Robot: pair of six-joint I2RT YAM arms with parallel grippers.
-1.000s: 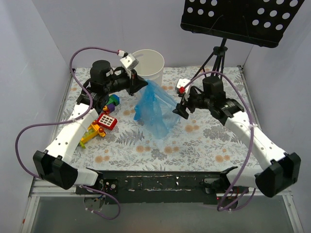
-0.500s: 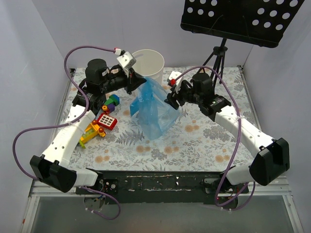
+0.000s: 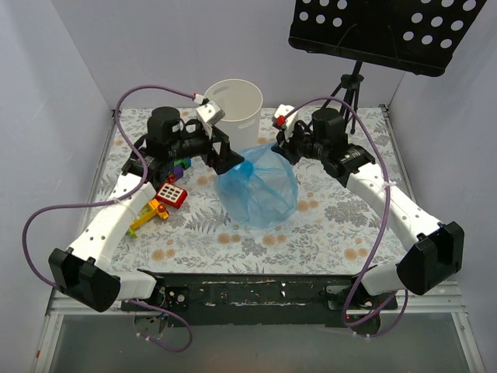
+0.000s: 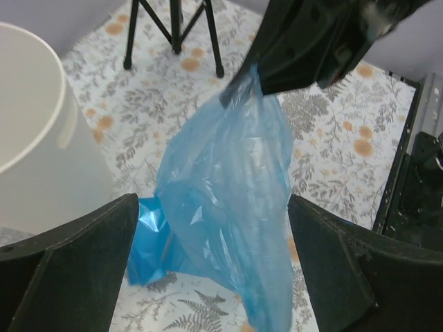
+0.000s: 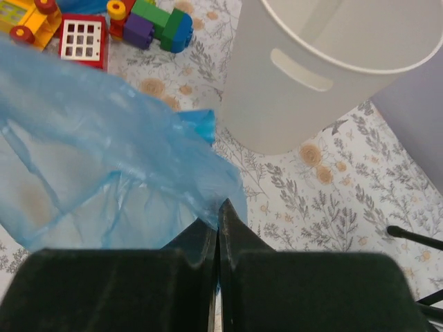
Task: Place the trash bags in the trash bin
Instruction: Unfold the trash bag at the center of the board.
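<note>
The trash bag (image 3: 260,190) is a translucent blue film sack hanging over the floral table in front of the cream-white trash bin (image 3: 235,105). My right gripper (image 3: 279,148) is shut on the bag's upper edge; in the right wrist view its fingertips (image 5: 228,216) pinch the blue film (image 5: 90,152) just below the bin (image 5: 325,76). My left gripper (image 3: 227,158) stands open at the bag's left side. In the left wrist view the bag (image 4: 228,200) hangs between the wide-apart jaws, touching neither. A smaller, darker blue fold of the bag shows near my left gripper's fingertips.
Multicoloured toy blocks (image 3: 167,194) lie left of the bag, under the left arm. A black perforated music stand (image 3: 380,31) rises at the back right; its tripod legs (image 4: 173,28) stand on the table behind the bag. Grey walls enclose the table.
My left gripper has opened and let go of the bag. My right gripper has moved in and shut on the bag's top edge, and the bag now hangs rounder from it.
</note>
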